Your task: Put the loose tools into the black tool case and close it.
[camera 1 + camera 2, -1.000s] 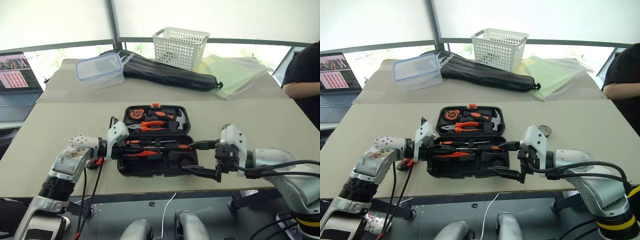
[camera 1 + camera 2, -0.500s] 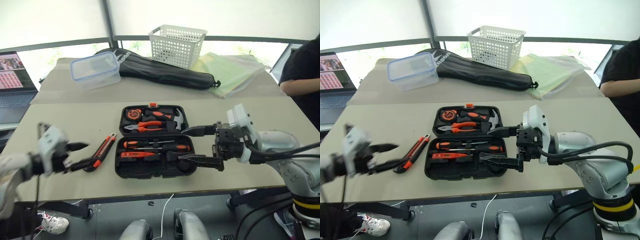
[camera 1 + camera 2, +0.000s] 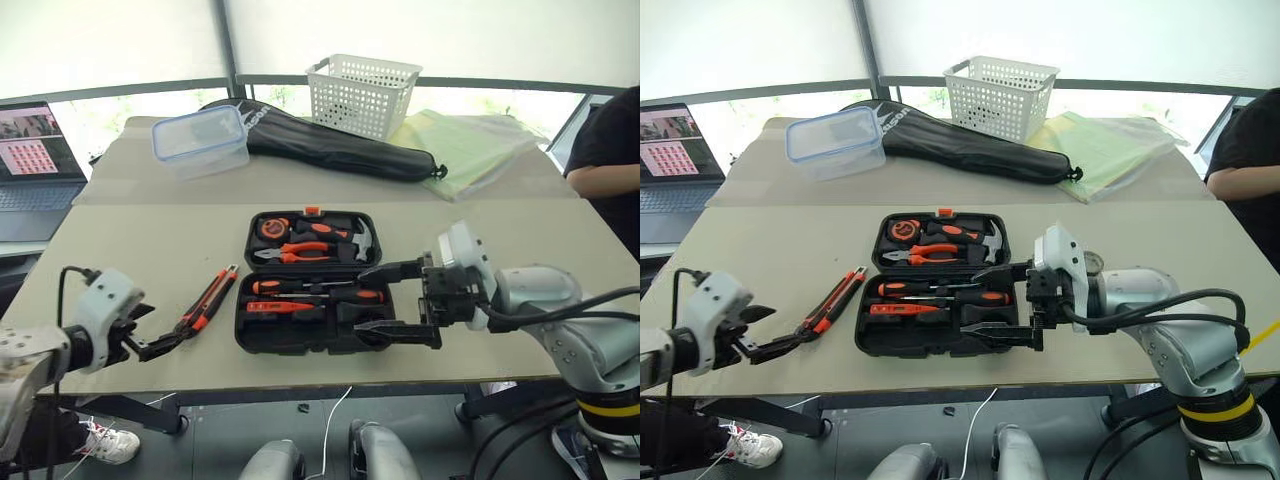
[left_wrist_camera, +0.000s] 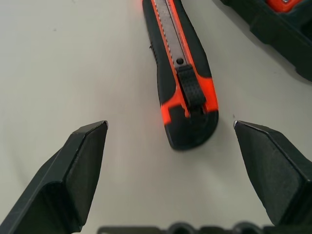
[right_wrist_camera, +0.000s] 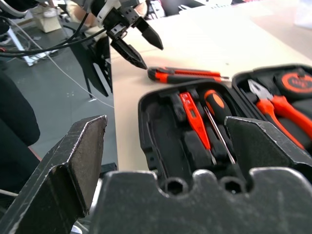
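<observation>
The black tool case lies open in the middle of the table. Its far half holds a tape measure, pliers and a hammer. Its near half holds the screwdrivers, among them a thin red one. The orange-and-black utility knife lies on the table just left of the case. My left gripper is open at the knife's near end, and that end sits between the fingers untouched. My right gripper hovers open over the case's right side, holding nothing.
At the back stand a clear lidded box, a long black bag, a white basket and yellow-green sheets. A laptop is at the far left. A person sits at the right edge.
My left gripper has drawn back from the case's left side toward the table's left front and has opened. The knife now shows on the table. The right gripper has hardly moved.
</observation>
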